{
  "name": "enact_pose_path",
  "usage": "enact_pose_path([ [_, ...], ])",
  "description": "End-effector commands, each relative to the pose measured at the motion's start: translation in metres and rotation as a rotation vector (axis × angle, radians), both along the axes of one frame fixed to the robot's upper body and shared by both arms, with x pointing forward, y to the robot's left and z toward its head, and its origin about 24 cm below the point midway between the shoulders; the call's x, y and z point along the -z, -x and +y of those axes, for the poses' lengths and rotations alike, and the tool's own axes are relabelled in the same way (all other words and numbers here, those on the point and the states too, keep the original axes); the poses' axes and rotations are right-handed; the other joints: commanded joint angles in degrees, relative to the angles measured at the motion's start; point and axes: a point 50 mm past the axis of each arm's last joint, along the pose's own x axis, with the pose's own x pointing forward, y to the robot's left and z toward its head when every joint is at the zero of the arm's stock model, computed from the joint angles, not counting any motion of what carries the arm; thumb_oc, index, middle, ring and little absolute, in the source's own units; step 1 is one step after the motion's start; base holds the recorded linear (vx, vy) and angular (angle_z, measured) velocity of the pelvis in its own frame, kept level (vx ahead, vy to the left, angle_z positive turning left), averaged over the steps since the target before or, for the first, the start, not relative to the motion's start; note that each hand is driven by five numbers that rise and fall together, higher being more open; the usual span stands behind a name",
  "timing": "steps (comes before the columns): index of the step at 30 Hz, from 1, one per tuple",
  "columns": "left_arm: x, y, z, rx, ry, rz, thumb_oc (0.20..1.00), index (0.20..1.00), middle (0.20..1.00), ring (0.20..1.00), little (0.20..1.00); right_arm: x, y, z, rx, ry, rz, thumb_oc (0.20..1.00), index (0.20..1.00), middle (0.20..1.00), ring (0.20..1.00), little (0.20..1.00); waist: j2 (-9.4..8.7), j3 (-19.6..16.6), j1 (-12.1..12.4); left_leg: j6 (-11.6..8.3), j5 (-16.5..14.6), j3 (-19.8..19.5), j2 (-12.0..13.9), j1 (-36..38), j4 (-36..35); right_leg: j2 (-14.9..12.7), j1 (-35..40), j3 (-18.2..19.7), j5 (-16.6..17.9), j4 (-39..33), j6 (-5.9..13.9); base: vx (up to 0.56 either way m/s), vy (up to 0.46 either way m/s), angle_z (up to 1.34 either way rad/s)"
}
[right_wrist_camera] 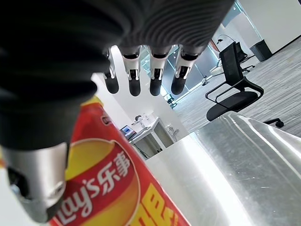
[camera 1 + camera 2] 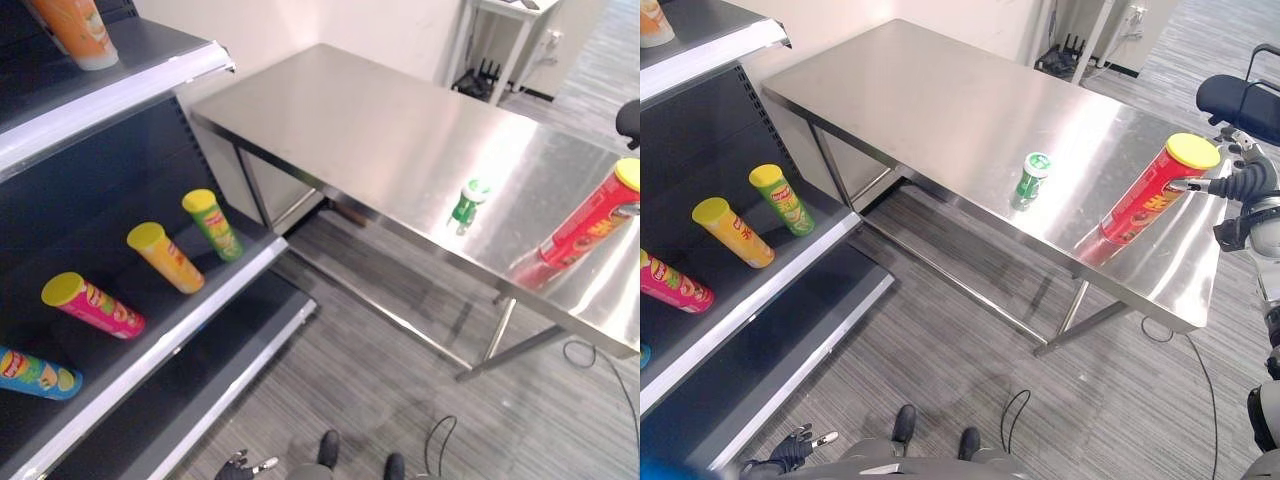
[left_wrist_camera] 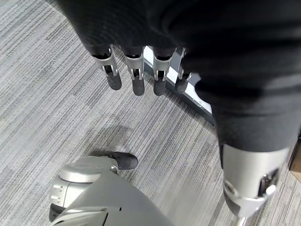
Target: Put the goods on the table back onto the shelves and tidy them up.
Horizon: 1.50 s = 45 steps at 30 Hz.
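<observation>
A tall red chip can point(image 2: 1148, 195) with a yellow lid stands on the steel table point(image 2: 940, 100) near its right end. My right hand point(image 2: 1240, 183) is beside the can's top, a fingertip touching it just under the lid. In the right wrist view its fingers point(image 1: 134, 80) are straight and the can point(image 1: 113, 188) lies against the palm side. A small green can point(image 2: 1032, 178) stands near the table's front edge. My left hand point(image 2: 790, 450) hangs low over the floor, fingers point(image 3: 136, 77) straight and holding nothing.
On the dark shelf point(image 2: 200, 300) at left stand green point(image 2: 212, 224), yellow point(image 2: 165, 257), pink point(image 2: 92, 305) and blue point(image 2: 35, 374) cans. An orange can point(image 2: 75, 30) is on the upper shelf. A black office chair point(image 2: 1240, 100) is behind my right hand.
</observation>
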Motion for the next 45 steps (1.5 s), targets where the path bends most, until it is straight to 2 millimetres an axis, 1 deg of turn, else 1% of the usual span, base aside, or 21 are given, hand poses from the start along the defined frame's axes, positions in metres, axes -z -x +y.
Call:
enact_pose_path([
  [1, -0.003, -0.010, 0.002, 0.010, -0.011, -0.036, 1.000, 1.000, 1.000, 1.000, 1.000, -0.030, -0.008, 0.010, -0.037, 0.038, -0.101, 1.000, 1.000, 1.000, 1.000, 1.000, -0.89, -2.4, 2.0, -6.36, -2.3, 3.8, 6.0, 0.0, 0.5, -0.9, 0.2, 1.3, -4.8, 0.8, 2.93, 0.00, 0.000, 0.00],
  [9, -0.003, -0.011, 0.002, 0.014, -0.008, -0.039, 1.000, 1.000, 1.000, 1.000, 1.000, -0.032, -0.011, 0.013, -0.047, 0.034, -0.106, 1.000, 1.000, 1.000, 1.000, 1.000, -0.90, -2.4, 2.3, -6.37, -2.3, 3.3, 5.9, 0.0, 0.5, -0.9, 0.4, 1.0, -4.9, 0.8, 2.91, 0.00, 0.000, 0.02],
  [24, -0.003, -0.010, 0.001, 0.011, -0.005, -0.040, 1.000, 1.000, 1.000, 1.000, 1.000, -0.022, -0.016, 0.015, -0.050, 0.000, -0.075, 1.000, 1.000, 1.000, 1.000, 1.000, -0.87, -2.4, 3.0, -6.32, -2.2, 2.8, 5.5, -0.3, 0.5, -1.0, 0.6, 0.5, -5.0, 0.8, 2.88, 0.00, 0.002, 0.03],
  [34, -0.003, -0.009, 0.002, 0.016, -0.003, -0.038, 1.000, 1.000, 1.000, 1.000, 1.000, -0.015, -0.022, 0.023, -0.092, -0.007, -0.038, 1.000, 1.000, 1.000, 1.000, 1.000, -0.88, -2.3, 3.2, -6.32, -2.3, 2.8, 5.5, -0.1, 0.5, -1.1, 0.8, 0.5, -5.0, 0.7, 2.92, 0.00, 0.000, 0.00],
  [38, -0.004, -0.012, 0.000, 0.016, 0.004, -0.055, 1.000, 1.000, 1.000, 1.000, 1.000, -0.015, -0.023, 0.024, -0.095, -0.025, -0.052, 1.000, 1.000, 1.000, 1.000, 1.000, -0.82, -2.3, 3.4, -6.29, -2.2, 2.9, 5.5, -0.2, 0.5, -1.1, 0.8, 0.3, -5.0, 0.7, 2.93, 0.00, 0.000, 0.00],
  [45, -0.003, -0.010, 0.000, 0.015, 0.000, -0.040, 1.000, 1.000, 1.000, 1.000, 1.000, -0.016, -0.026, 0.026, -0.093, -0.042, -0.064, 1.000, 1.000, 1.000, 1.000, 1.000, -0.88, -2.4, 3.6, -6.29, -2.2, 2.8, 5.5, -0.1, 0.5, -1.1, 0.9, 0.2, -5.1, 0.7, 2.90, 0.00, 0.000, 0.00],
])
